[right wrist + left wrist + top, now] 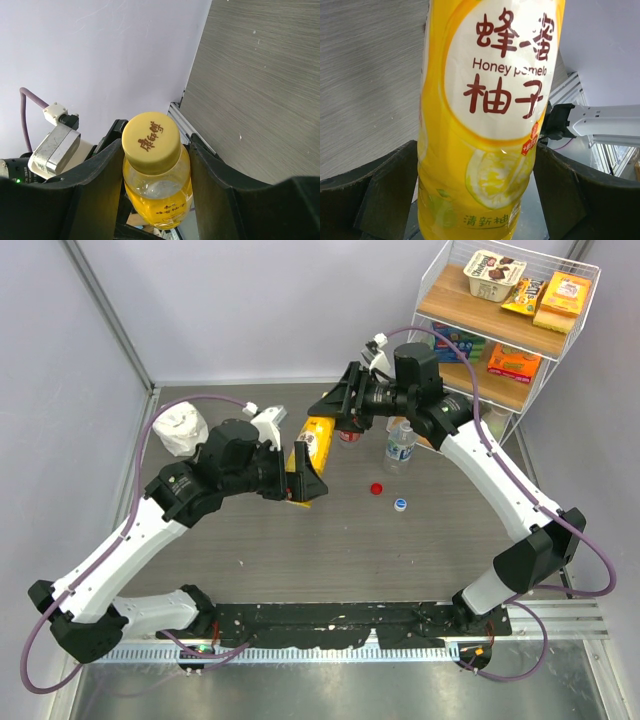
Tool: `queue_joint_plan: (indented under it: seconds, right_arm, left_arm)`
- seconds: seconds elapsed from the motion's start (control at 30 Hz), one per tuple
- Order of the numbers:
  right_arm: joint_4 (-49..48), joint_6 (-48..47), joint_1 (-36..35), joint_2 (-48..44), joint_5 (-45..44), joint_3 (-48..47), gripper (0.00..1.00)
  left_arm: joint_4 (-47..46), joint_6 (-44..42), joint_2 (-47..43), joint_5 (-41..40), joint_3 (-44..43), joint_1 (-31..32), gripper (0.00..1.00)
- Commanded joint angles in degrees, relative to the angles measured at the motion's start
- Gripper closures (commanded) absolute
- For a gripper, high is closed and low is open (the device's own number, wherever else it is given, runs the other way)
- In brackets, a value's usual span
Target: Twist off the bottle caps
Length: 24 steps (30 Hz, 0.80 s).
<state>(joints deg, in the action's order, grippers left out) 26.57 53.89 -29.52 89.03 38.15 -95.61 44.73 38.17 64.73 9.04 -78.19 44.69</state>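
Two are done: the red cap [377,488] and the pale cap [400,505] lie loose on the table [300,550]. The yellow cap [151,141] (the last one) is still on, pinched by the right gripper [156,145]. The left gripper [475,147] straddles the tilted yellow bottle [312,445], raised off the table, its grip unclear.

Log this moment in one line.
left gripper around yellow bottle, grip unclear; right gripper shut on yellow cap; red cap, white cap off
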Motion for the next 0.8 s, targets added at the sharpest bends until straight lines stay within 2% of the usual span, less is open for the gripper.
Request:
queue_joint_plan:
  seconds: [0.0, 0.23, 0.3, 0.47, 0.5, 0.53, 0.57, 0.6, 0.63, 0.67, 0.7, 0.77]
  right_arm:
    - [-2.2, -0.8, 0.0, -2.5, 2.7, -0.2, 0.98]
    - [-1.1, -1.7, -0.1, -2.7, 4.2, 1.1, 0.98]
    - [-0.5, -1.9, 0.0, -2.5, 4.3, 1.1, 0.97]
    - [0.4, -2.3, 0.0, -2.0, 3.7, 0.1, 0.92]
    - [1.2, -2.9, 0.0, -1.8, 1.5, -1.3, 0.87]
    - [2.1, -3.3, 0.0, -1.9, 0.7, -1.7, 0.77]
    - [2.1, -3.5, 0.1, -2.1, -1.1, -2.5, 0.63]
    - [2.0, -3.8, 0.1, -2.2, -1.8, -2.9, 0.55]
    - [2.1, -3.9, 0.2, -2.3, -3.2, -4.0, 0.40]
    - [2.0, -3.8, 0.2, -2.1, -3.8, -4.5, 0.34]
    - [2.2, -3.9, 0.3, -1.8, -5.0, -5.7, 0.23]
    - [2.1, -3.9, 0.4, -1.1, -6.3, -7.6, 0.15]
  left_arm:
    - [-0.2, -2.7, -0.4, -1.0, -2.1, 0.2, 0.08]
    - [-0.3, -4.8, 1.2, 0.1, -2.8, 0.3, 0.15]
    - [-0.5, -5.1, 2.1, 1.0, -3.2, 0.2, 0.20]
    - [-2.0, -5.7, 2.8, 1.8, -3.4, 0.3, 0.39]
    - [-2.0, -5.9, 2.9, 1.7, -3.5, 0.2, 0.42]
    - [-1.8, -6.2, 3.1, 1.7, -3.8, 0.2, 0.45]
    - [-1.3, -6.6, 3.4, 1.6, -4.2, 0.3, 0.47]
    - [-0.8, -7.2, 3.6, 1.2, -4.7, 0.2, 0.48]
    - [-0.1, -7.7, 3.9, 1.2, -5.3, 0.2, 0.48]
    - [0.4, -8.1, 4.2, 1.0, -5.9, 0.3, 0.49]
    - [1.1, -8.5, 4.4, 0.7, -6.5, 0.2, 0.49]
    - [1.8, -9.6, 4.8, 0.3, -7.3, 0.2, 0.50]
